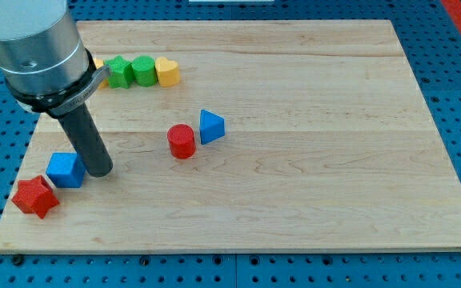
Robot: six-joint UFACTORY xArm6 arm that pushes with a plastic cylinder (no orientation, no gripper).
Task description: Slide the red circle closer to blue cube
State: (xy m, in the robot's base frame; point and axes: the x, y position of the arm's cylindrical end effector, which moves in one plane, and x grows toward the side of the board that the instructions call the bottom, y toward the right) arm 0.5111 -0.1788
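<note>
Camera view shows the dark rod's tip (99, 170) resting on the pale wooden board (294, 200), just right of the blue cube (64, 170), with a red star-shaped block (35, 197) below-left of that cube. The arm carries no claw, only this rod. The red cylinder-shaped circle block (182, 142) sits mid-board, well apart from the cube, close beside a blue triangular block (211, 126); green star (119, 71), green cylinder (143, 70) and yellow heart (167, 71) blocks line the view's top.

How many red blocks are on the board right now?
2. The red circle sits mid-board, beside the blue triangle. The red star lies at the view's bottom left, next to the blue cube. The arm may hide others at top left.
</note>
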